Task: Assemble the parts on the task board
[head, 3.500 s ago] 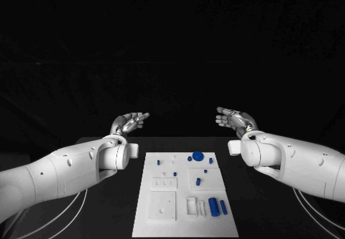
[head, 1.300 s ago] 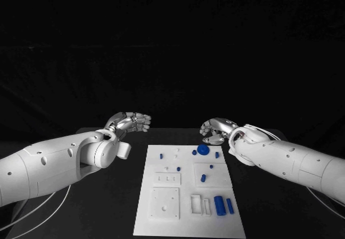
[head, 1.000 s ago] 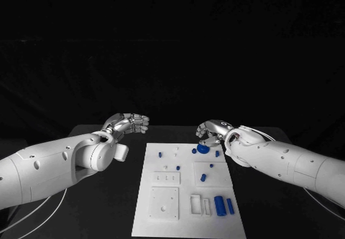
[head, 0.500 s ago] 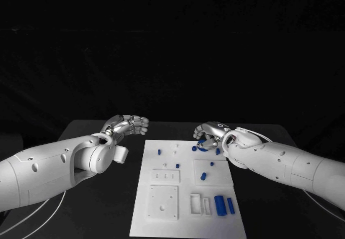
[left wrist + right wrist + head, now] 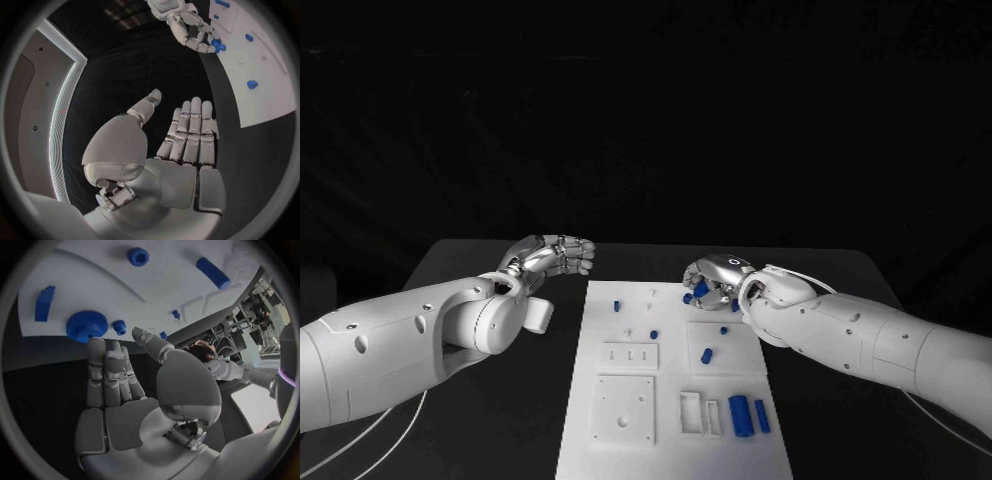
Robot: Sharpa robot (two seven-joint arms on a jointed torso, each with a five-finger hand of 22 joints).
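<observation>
Task board (image 5: 668, 385) lies in the middle of your black table (image 5: 473, 262), most blue parts scattered on it. Your right hand (image 5: 711, 279) has come down onto the board's far end since a few seconds ago, fingertips apart and just touching the blue gear (image 5: 86, 325), not yet gripping. Your left hand (image 5: 553, 255), now loosely curled and empty, hovers beside the board.
</observation>
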